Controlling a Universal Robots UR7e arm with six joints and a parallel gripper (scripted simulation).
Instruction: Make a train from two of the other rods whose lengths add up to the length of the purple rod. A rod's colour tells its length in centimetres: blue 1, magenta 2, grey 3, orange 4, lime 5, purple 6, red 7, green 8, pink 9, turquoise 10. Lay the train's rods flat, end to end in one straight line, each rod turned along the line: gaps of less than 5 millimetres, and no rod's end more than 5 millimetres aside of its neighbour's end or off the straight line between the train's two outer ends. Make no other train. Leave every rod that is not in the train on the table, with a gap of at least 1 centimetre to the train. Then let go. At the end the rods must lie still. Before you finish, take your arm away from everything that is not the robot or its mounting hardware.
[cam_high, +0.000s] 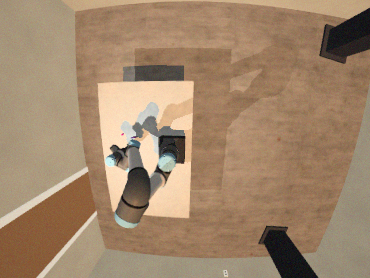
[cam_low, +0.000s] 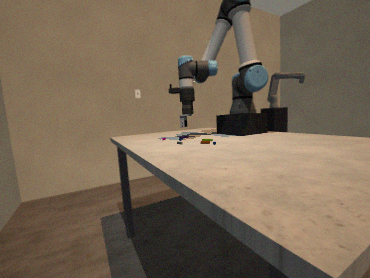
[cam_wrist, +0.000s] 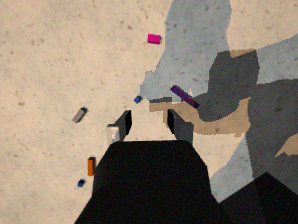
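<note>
My gripper (cam_low: 183, 121) (cam_wrist: 149, 117) is open and empty, above the table (cam_low: 280, 170). The purple rod (cam_wrist: 184, 96) lies slantwise in shadow, right of the fingers in the wrist view. A small blue rod (cam_wrist: 137, 99) lies just beyond the fingertips. The magenta rod (cam_wrist: 154, 39) (cam_low: 163, 139) lies farther off. The grey rod (cam_wrist: 80, 115) (cam_low: 179, 143) lies slantwise to the left. The orange rod (cam_wrist: 91, 166) (cam_low: 205, 142) and a second blue rod (cam_wrist: 81, 183) (cam_low: 214, 143) lie at lower left. The lime rod (cam_low: 207, 140) shows behind the orange one; the gripper seems to hide it in the wrist view.
The arm's dark base block (cam_low: 242, 124) stands behind the rods. Another dark block (cam_low: 274, 119) stands farther back. The arm's shadow falls over the purple rod and the table around it. The near table edge (cam_low: 200, 195) runs diagonally in the exterior view.
</note>
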